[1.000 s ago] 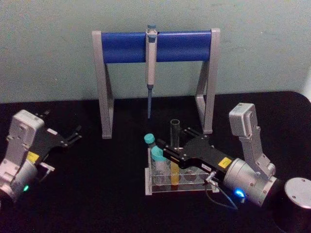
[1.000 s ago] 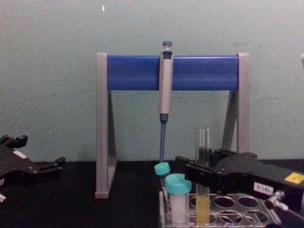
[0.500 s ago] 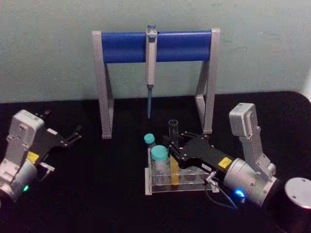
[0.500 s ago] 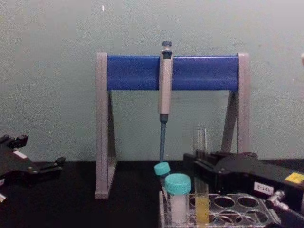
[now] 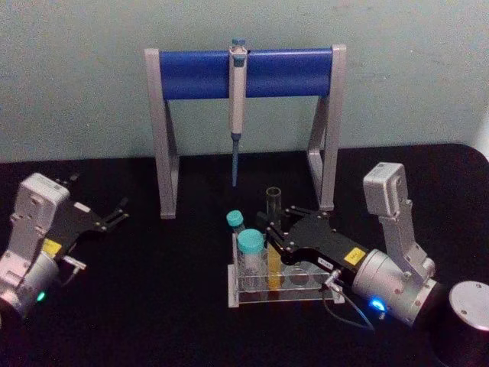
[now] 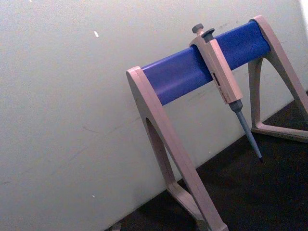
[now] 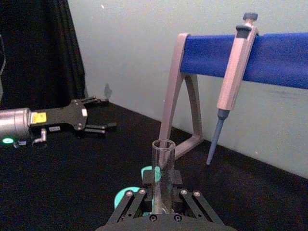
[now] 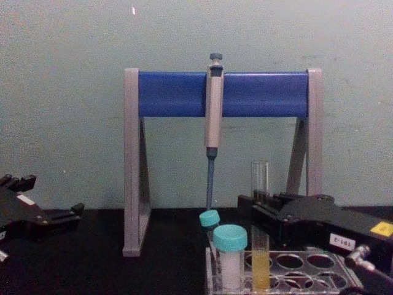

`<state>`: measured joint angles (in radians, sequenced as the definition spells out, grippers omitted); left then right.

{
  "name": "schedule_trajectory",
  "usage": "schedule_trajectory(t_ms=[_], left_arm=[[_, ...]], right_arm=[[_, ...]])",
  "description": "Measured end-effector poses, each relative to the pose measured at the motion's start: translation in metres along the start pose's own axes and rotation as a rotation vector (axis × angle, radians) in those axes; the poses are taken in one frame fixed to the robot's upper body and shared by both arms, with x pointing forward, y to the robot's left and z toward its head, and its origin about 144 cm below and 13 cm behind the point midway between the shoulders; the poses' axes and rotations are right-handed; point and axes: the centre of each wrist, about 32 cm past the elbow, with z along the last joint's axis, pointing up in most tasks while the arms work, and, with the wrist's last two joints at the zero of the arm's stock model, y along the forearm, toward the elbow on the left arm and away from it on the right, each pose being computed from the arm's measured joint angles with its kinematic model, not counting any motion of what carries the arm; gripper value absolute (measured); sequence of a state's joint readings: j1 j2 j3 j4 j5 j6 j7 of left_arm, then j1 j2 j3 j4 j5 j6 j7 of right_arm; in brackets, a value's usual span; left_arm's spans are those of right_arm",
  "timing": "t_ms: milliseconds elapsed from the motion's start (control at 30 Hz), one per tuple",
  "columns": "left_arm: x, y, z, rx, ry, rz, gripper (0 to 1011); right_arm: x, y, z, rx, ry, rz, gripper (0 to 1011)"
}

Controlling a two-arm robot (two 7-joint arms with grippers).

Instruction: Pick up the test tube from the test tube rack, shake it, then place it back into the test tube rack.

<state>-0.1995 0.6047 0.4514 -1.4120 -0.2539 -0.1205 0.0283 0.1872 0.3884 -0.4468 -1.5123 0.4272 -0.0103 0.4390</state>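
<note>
Pale green wall rises behind a black worktop (image 5: 153, 306).

Seen from the head, a grey-legged stand (image 5: 163, 138) with a blue crossbar (image 5: 191, 74) stands toward the worktop's far edge, and a pipette (image 5: 238, 92) hangs from the bar. The test tube rack (image 5: 233, 287) sits toward the near edge, a little right of the middle. The test tube (image 5: 273, 202) stands upright in one of its holes, yellow liquid in its lower part, just beside two teal-capped vials (image 5: 250, 243). The right claw (image 5: 273, 229) reaches in from the near right corner and is closed around the tube above the rack. The left claw (image 5: 116, 212) sits near the left edge, fingers spread, holding nothing. A dark cylinder (image 5: 467, 313) stands at the near right corner.

From the chest, the tube's bottom is down in the rack. Its open mouth rises above the right claw, which clasps the glass about midway up. The left claw is low, well apart from the rack.

At the left wrist, the stand and pipette show against the wall.

At the right wrist, the tube stands between the claw's fingers, which are closed in on either side. Beyond it the left claw is open above the worktop.
</note>
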Motion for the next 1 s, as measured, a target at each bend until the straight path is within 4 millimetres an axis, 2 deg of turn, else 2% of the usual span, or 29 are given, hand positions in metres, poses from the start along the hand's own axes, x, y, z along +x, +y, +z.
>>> schedule_trajectory(t_ms=[433, 1000], left_arm=[[0.0, 0.0, 0.0, 0.0, 0.0, 0.0, 1001], [0.0, 0.0, 0.0, 0.0, 0.0, 0.0, 1001]], right_arm=[[-0.004, -0.007, 0.0, 0.048, 0.003, 0.01, 224], [0.001, -0.015, 0.038, 0.135, -0.048, 0.0, 224]])
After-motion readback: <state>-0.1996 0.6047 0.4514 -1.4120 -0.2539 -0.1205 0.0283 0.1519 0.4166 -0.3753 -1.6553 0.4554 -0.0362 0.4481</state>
